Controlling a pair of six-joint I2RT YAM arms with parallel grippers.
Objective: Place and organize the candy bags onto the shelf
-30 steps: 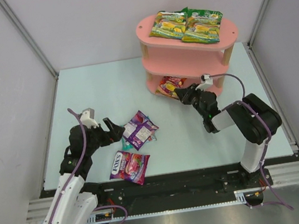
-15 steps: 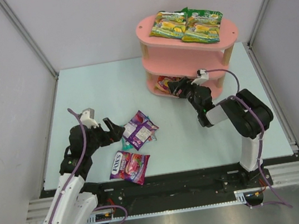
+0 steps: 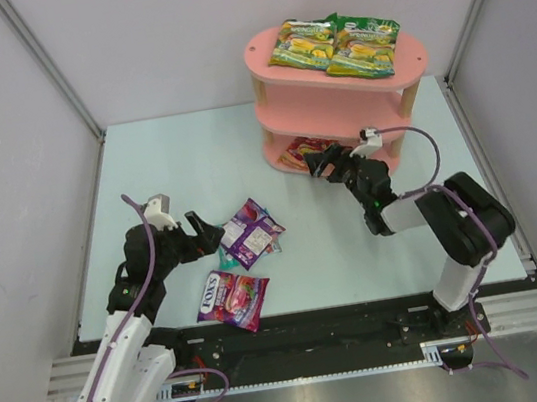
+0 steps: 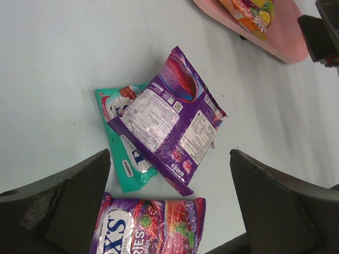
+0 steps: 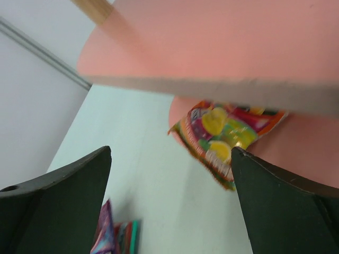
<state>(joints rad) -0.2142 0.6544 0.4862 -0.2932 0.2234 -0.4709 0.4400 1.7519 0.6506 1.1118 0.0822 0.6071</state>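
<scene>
The right hand [image 3: 319, 164] is wide open and empty, with an orange bag [image 5: 222, 132] just ahead on the bottom board of the pink shelf [image 3: 334, 100]. The left hand [image 3: 209, 234] is open and empty too, with a purple bag [image 4: 169, 121] on the tabletop [image 4: 53, 53] before it.

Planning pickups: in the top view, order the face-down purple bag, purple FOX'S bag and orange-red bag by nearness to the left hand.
From the left hand:
1. face-down purple bag, just right of it.
2. purple FOX'S bag, nearer the bases.
3. orange-red bag, on the shelf's bottom tier.
</scene>
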